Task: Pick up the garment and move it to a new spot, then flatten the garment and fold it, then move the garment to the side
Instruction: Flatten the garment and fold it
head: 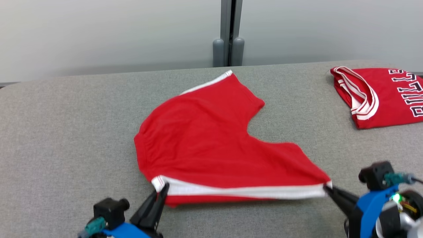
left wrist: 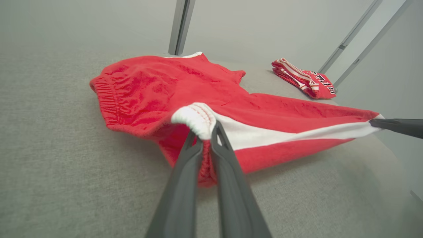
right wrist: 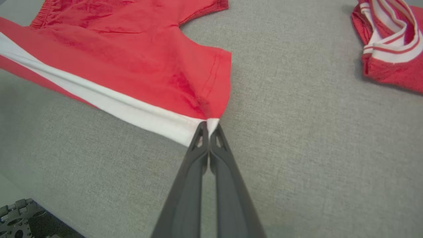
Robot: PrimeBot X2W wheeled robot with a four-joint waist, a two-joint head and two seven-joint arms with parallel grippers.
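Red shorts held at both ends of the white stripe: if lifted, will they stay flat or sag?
Probably floppy: the red shorts drape and wrinkle between the left gripper and right gripper. Likely light, since two fingertip pinches hold the white stripe taut. The loose far leg would probably hang down.

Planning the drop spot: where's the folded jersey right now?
Head view, far right of the table, near its back edge: the jersey lies apart from the shorts, on the robot's right.
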